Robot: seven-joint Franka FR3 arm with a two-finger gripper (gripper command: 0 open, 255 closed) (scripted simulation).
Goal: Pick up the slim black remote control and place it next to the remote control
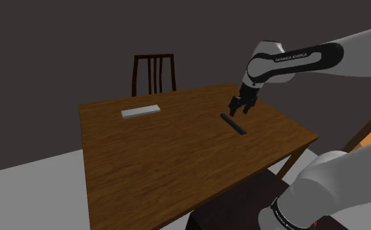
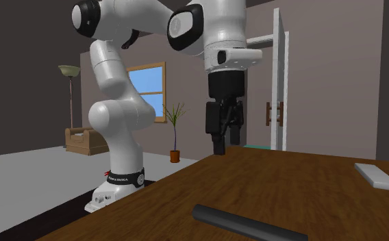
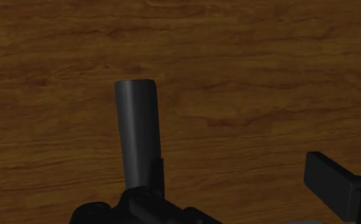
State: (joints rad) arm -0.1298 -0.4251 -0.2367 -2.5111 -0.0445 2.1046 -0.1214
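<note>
- In the shoulder view we are seeing the gripper [image 1: 238, 110] hovering just above the far end of the slim black remote [image 1: 233, 123], which is lying flat on the counter [image 1: 177, 157] with its long axis slanting toward the stand; the grey remote [image 1: 141, 112] is lying well apart toward that view's left
- In the second exterior view we are noticing open air under the fingertips
- In the wrist view we are finding the fingers spread and holding nothing, the slim black remote sitting beside one finger, not centred

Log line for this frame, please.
stage: pre-grasp | gripper: fingers open, over one end of black remote, not holding | black remote: flat on table | grey remote: apart, toward shoulder view's left
</note>
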